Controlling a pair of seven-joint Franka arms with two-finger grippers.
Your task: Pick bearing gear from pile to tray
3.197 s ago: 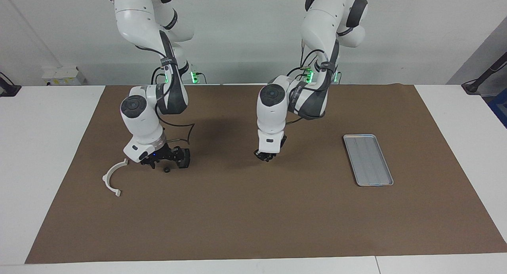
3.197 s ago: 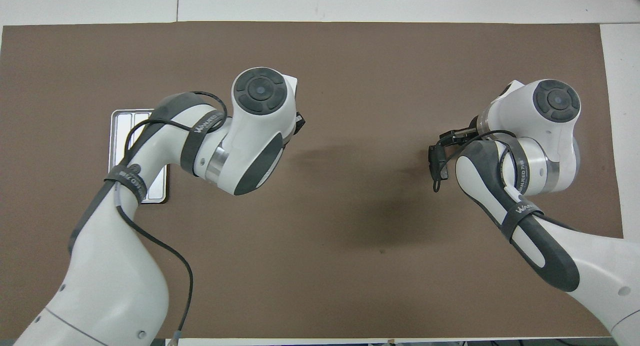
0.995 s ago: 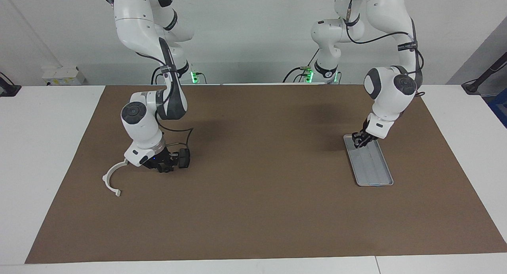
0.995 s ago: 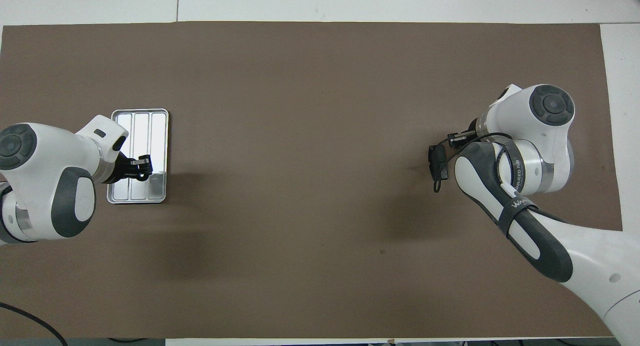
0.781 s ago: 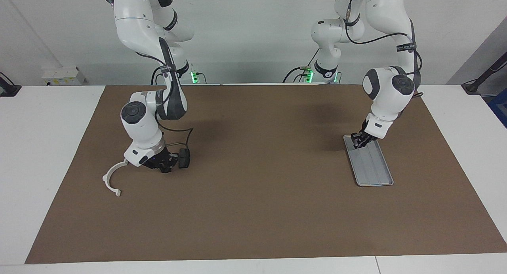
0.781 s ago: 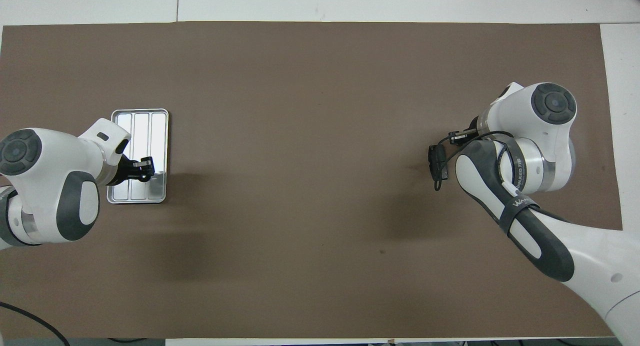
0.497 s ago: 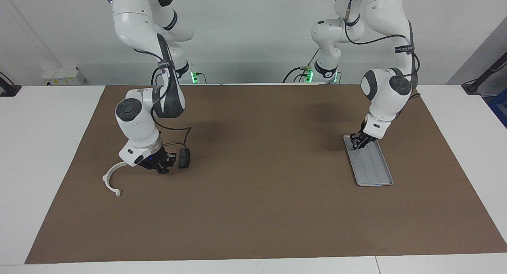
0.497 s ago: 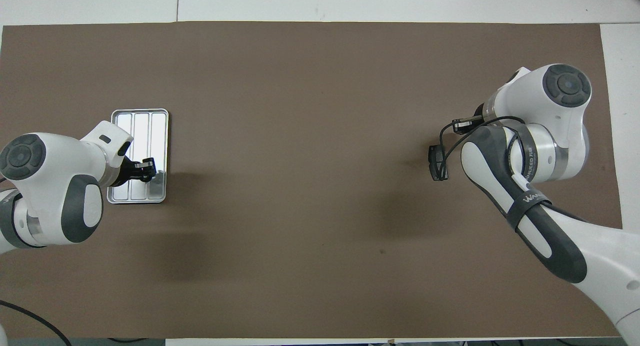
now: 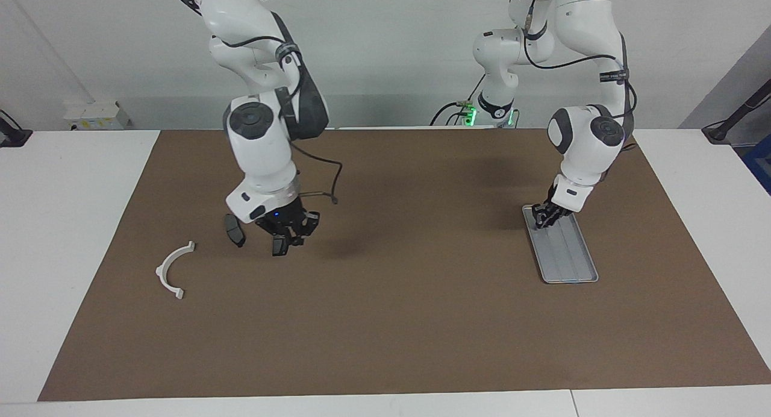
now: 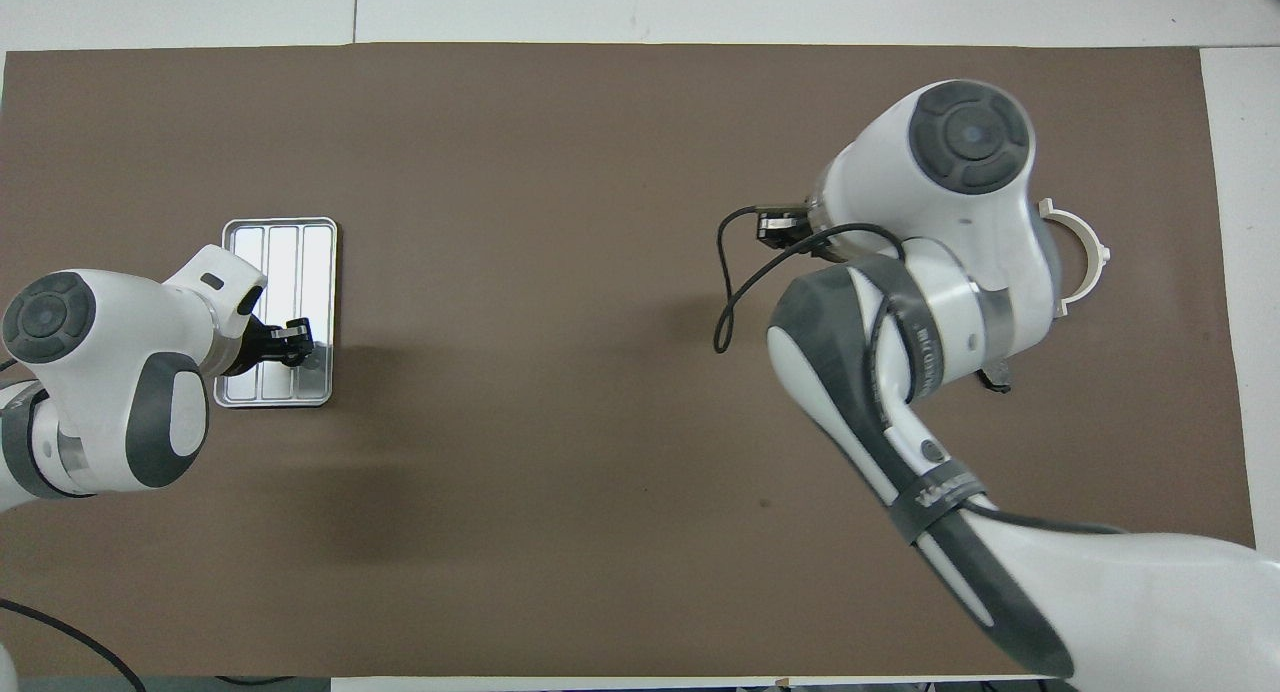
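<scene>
Clock directions here are read from the robots' end of the white desk [image 9: 72,224], with twelve pointing away from them.

The small flat silver-grey metal tray [image 9: 569,254] lies at nine o'clock on the brown mat [image 9: 421,320]. The left gripper [image 9: 545,215] is low over the tray's six o'clock end. At three o'clock lies the pile: a white half-ring plastic bracket [image 9: 159,271], with a dark grey brake pad [image 9: 234,230] at about seven o'clock of it. The right gripper [image 9: 283,235] hangs over the mat well to the left of that pad.

No small black round bearing gear shows loose anywhere. I cannot tell whether the fingers of either gripper are apart or clamped on one.

Such a gear is likely hard, smooth, dense and apt to roll, so it is best pinched squarely across its outer rim.
</scene>
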